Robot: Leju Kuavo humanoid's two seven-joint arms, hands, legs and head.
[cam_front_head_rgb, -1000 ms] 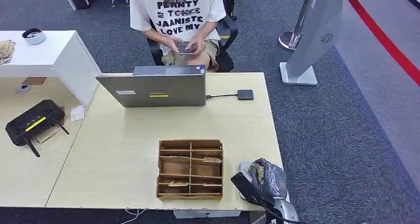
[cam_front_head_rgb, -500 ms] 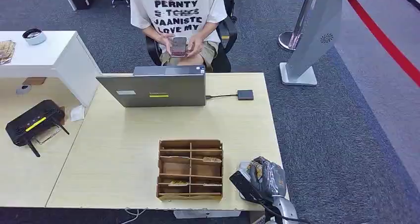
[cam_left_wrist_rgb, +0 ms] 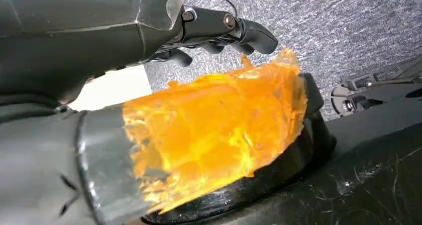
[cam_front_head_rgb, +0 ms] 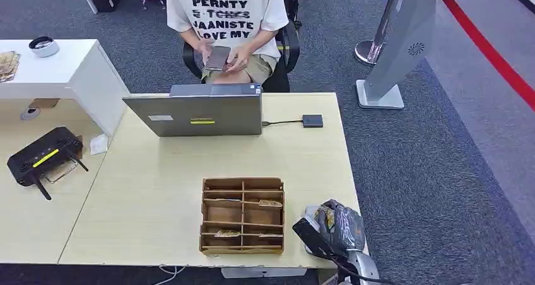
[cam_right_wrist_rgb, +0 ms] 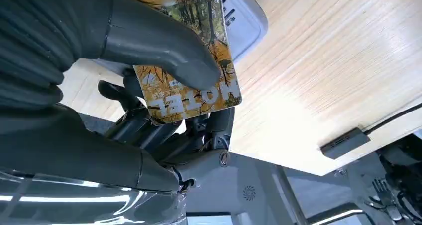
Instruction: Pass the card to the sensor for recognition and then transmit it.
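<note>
A closed laptop [cam_front_head_rgb: 195,113] is set at the desk's [cam_front_head_rgb: 158,190] far edge. Behind it a person [cam_front_head_rgb: 228,26] is seated, holding what may be a phone [cam_front_head_rgb: 217,57]. A router [cam_front_head_rgb: 41,157] is placed on the neighbouring table.

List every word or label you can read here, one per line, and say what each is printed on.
"PERNTY", a struck-through line, "JAANISTE", "LOVE MY": the person's white T-shirt.
"Hotel", seen upside down in the right wrist view: the card held by the right hand.
Small print on the white sensor: too small to read.
Stickers on the laptop lid: too small to read.
</note>
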